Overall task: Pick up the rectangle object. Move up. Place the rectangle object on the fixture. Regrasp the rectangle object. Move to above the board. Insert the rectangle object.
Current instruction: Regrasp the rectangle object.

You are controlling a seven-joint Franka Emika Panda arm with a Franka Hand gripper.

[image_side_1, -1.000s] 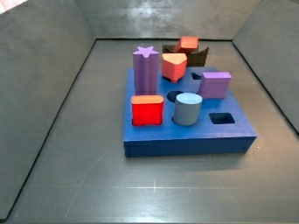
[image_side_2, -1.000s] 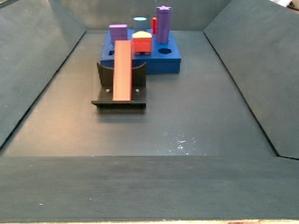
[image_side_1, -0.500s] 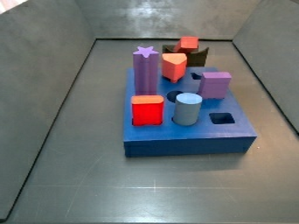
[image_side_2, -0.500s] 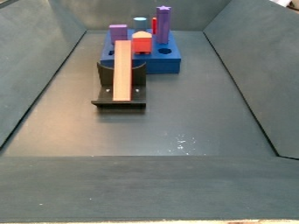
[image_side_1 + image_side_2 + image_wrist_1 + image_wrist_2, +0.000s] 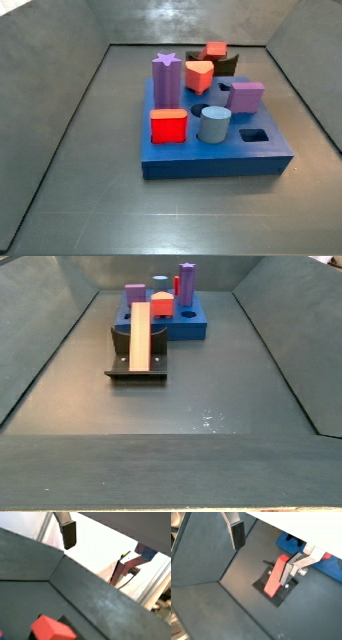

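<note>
The rectangle object (image 5: 140,336) is a long orange-red bar leaning on the dark fixture (image 5: 120,364), in front of the blue board (image 5: 197,326). In a side view only its top end (image 5: 215,49) shows, behind the board (image 5: 214,160). In a wrist view the bar (image 5: 274,578) lies on the fixture (image 5: 272,597), far below my gripper (image 5: 266,552). The gripper is open and empty, with its fingers (image 5: 236,534) wide apart. It also shows open in a wrist view (image 5: 101,549). It is out of view in both side views.
The board holds a purple star post (image 5: 166,78), a red cube (image 5: 167,126), a blue-grey cylinder (image 5: 214,125), a purple block (image 5: 245,96) and an orange triangular piece (image 5: 199,75). A rectangular slot (image 5: 253,133) is open. Grey walls enclose the bin floor (image 5: 174,406).
</note>
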